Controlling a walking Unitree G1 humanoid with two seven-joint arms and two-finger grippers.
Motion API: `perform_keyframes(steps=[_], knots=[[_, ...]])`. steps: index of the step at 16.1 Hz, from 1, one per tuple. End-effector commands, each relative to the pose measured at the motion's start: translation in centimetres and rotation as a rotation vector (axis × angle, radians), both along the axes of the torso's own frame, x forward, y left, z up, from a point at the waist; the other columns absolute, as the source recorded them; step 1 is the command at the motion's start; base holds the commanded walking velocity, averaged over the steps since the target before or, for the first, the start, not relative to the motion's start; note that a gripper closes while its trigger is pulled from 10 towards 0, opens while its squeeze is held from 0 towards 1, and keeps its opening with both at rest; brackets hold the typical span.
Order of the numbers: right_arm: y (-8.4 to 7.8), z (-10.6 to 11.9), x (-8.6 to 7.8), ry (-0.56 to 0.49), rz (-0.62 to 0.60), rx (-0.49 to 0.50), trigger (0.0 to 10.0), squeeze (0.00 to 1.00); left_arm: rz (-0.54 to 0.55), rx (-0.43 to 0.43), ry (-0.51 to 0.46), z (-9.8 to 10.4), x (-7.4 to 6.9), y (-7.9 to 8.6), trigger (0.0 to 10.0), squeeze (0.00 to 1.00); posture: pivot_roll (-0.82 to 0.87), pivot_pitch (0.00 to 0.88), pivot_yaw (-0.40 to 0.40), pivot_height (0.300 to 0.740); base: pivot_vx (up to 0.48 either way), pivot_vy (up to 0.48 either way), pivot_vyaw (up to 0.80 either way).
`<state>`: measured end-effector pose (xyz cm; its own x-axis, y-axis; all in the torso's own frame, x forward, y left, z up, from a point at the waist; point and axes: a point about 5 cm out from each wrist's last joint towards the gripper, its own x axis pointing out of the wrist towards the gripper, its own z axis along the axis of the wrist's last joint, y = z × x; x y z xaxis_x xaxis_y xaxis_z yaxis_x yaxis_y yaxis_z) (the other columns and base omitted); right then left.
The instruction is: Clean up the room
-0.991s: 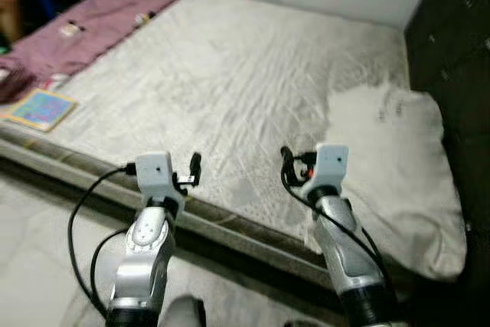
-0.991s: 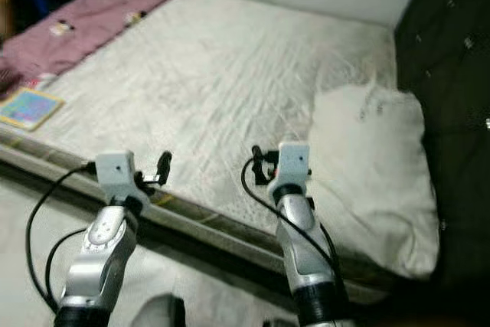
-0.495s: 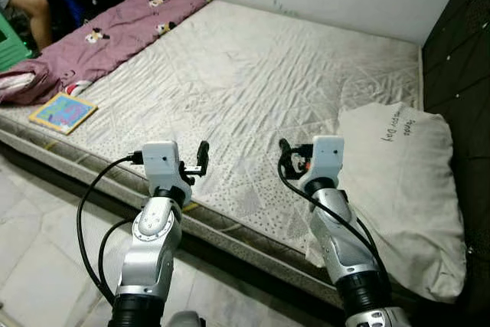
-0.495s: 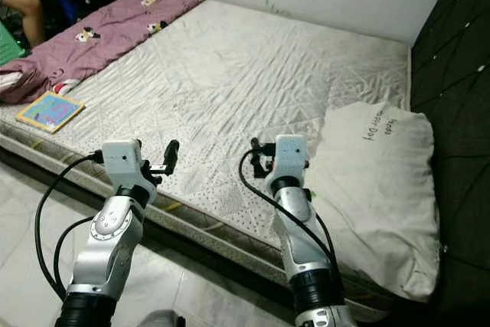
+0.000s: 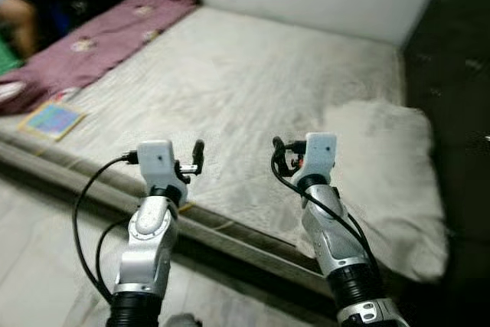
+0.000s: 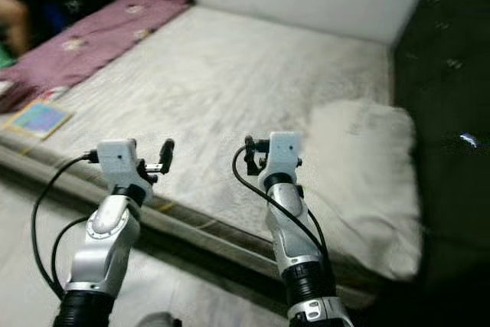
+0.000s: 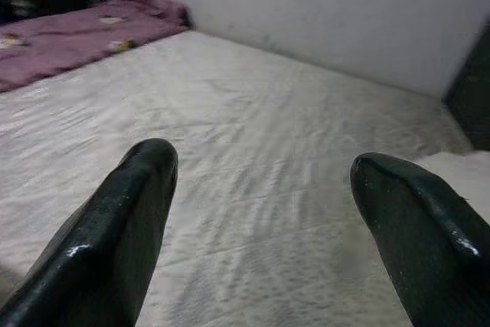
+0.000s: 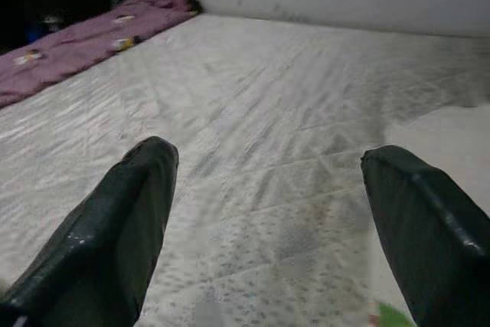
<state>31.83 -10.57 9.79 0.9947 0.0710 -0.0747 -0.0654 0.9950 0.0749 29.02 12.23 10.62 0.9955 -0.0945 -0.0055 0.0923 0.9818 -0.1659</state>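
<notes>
I hold the left gripper (image 7: 260, 212) and right gripper (image 8: 268, 220) wide and empty over the mattress (image 5: 253, 89) edge, ready; pillow (image 5: 387, 174) just beside the right, book (image 5: 50, 121) well off the left.

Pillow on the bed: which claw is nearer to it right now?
Right. The right claw hovers beside the pillow; the left claw is farther off, over the mattress edge.
</notes>
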Motion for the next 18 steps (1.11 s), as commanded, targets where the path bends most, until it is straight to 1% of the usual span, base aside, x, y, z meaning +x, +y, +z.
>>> perform_keyframes(steps=[1,4,5,8,18], knots=[[-0.27,-0.26,0.06,0.009,-0.005,-0.008,10.0,0.00,-0.006,-0.010,-0.004,0.11,0.12,-0.19,10.0,0.00,0.08,0.000,-0.023,0.740,0.000,0.000,-0.80],[-0.26,-0.32,0.05,0.008,0.000,-0.015,10.0,0.00,-0.005,-0.001,-0.007,0.05,0.09,-0.08,10.0,0.00,0.08,0.000,-0.025,0.740,0.000,0.000,-0.80],[-0.29,-0.33,0.04,0.006,0.000,-0.017,10.0,0.00,-0.030,-0.014,-0.016,0.16,0.02,-0.26,10.0,0.00,0.08,0.000,-0.025,0.740,0.000,0.000,0.00],[-0.27,-0.36,0.00,0.004,0.002,-0.021,10.0,0.00,-0.059,-0.039,-0.033,0.41,-0.13,-0.43,10.0,0.00,0.08,0.000,-0.026,0.740,0.000,0.000,0.00],[-0.35,-0.65,-0.13,0.011,0.000,-0.036,10.0,0.00,-0.068,-0.052,-0.030,0.33,-0.38,-0.39,10.0,0.00,0.08,0.000,-0.028,0.740,0.282,0.000,0.00]])
